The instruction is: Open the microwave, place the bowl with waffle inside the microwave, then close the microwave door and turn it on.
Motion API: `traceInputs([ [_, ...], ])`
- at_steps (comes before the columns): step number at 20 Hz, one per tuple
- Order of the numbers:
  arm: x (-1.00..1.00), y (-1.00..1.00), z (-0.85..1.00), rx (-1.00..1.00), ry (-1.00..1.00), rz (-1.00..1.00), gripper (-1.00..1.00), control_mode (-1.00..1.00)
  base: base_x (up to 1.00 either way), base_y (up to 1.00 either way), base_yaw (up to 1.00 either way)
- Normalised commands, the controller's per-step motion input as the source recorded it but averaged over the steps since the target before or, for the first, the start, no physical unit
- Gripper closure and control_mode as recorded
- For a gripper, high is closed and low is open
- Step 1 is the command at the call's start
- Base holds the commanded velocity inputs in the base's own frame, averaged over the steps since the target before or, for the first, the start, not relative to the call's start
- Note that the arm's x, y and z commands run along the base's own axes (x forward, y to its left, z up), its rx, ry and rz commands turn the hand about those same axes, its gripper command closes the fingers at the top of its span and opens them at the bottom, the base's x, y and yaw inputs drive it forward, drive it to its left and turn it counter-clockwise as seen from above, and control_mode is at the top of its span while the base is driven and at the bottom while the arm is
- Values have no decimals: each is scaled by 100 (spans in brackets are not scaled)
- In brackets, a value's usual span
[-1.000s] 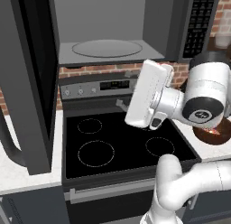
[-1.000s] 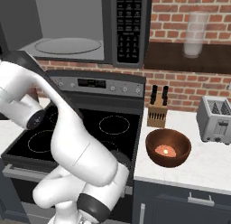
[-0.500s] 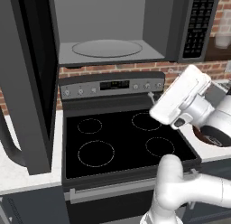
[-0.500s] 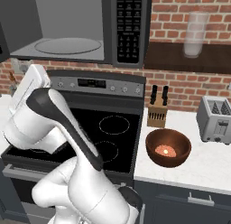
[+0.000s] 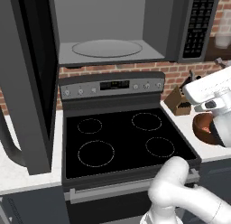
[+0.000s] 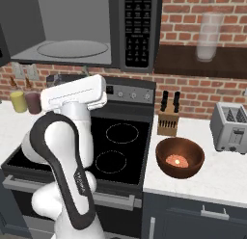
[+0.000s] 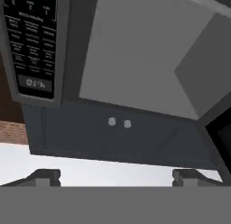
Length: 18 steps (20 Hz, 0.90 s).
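- The microwave [image 5: 108, 29] stood open above the stove [image 5: 124, 139], and its door [image 5: 27, 78] was swung wide out to the left, so I judged the first step done.
- Its grey cavity held nothing but the round glass turntable [image 6: 72, 48]; the keypad strip [image 6: 136, 28] to the right of the cavity was untouched as far as I could tell.
- The bowl [image 6: 180, 157] sat on the worktop [image 6: 212, 178] to the right of the stove, just in front of a knife block [image 6: 168, 118] and left of a toaster [image 6: 231, 127].
- Inside the bowl lay the waffle [image 6: 176, 160], a small orange-brown patch at the bottom.
- In the right base view my hand hung in front of the stove, well left of the bowl.
- My end effector [image 7: 116, 175] was spread, its two tips wide apart at the bottom of the hand view and nothing between them; it pointed up at the microwave's open cavity and the cupboard above it.
- Left to do, by my reckoning: grasp the bowl, lift it onto the turntable, shut the door and press the keypad to start.
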Motion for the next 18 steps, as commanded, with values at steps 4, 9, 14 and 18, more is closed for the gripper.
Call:
traceInputs([
  [4, 11, -59, 2, 33, 8, -7, -100, -100, 0, 0, 0],
  [9, 12, -40, 0, 32, 4, -2, -100, -100, 0, 0, 0],
  [14, 6, -47, 0, 33, 9, -2, -100, -100, 0, 0, 0],
  [18, 6, -30, 3, 12, 13, -4, -100, -100, 0, 0, 0],
])
